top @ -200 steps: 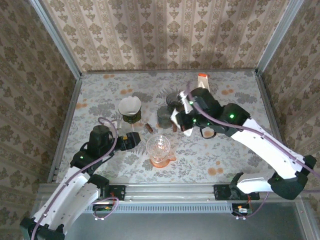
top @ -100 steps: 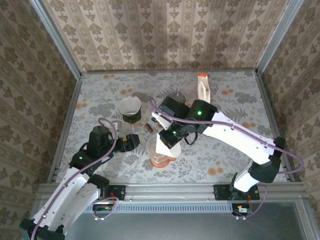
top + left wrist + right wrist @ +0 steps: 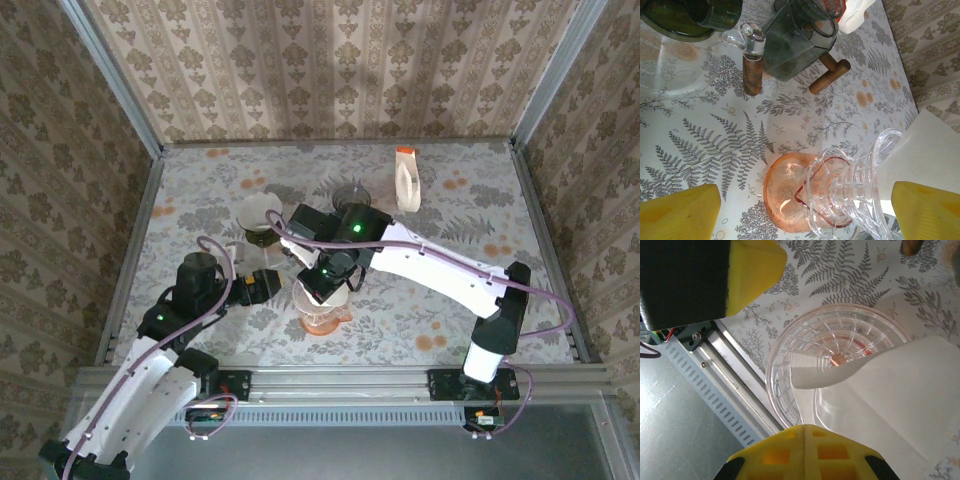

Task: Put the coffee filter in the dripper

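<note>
The right gripper (image 3: 792, 345) hangs directly over the dripper (image 3: 830, 335) with its jaws closed. The yellow pads meet at the edge of the paper in the wrist view, so it looks pinched. I judge the coffee filter (image 3: 900, 390) to be still held.

One folded corner of the filter dips inside the ribbed glass bowl, close to the centre hole. The larger part of the sheet slopes up and out across the rim on one side. It looks flat, not opened into a cone.

From above, the filter shows as a white patch under the right gripper, on top of the dripper. The dripper stands upright on its orange base (image 3: 320, 322) near the front of the desk (image 3: 450, 230).

The left gripper (image 3: 268, 283) sits just beside the dripper with its jaws wide, holding nothing. Its wrist view takes in the glass from the side, with the filter's edge rising past the rim.

The carry looks done, and the paper is at the dripper and partly in it. What is left, by my reading, is the seating: the filter has to drop fully inside and open against the ribbed wall instead of leaning over the rim. Another white cone on a dark holder (image 3: 260, 213) stands further back, apart from all this.
</note>
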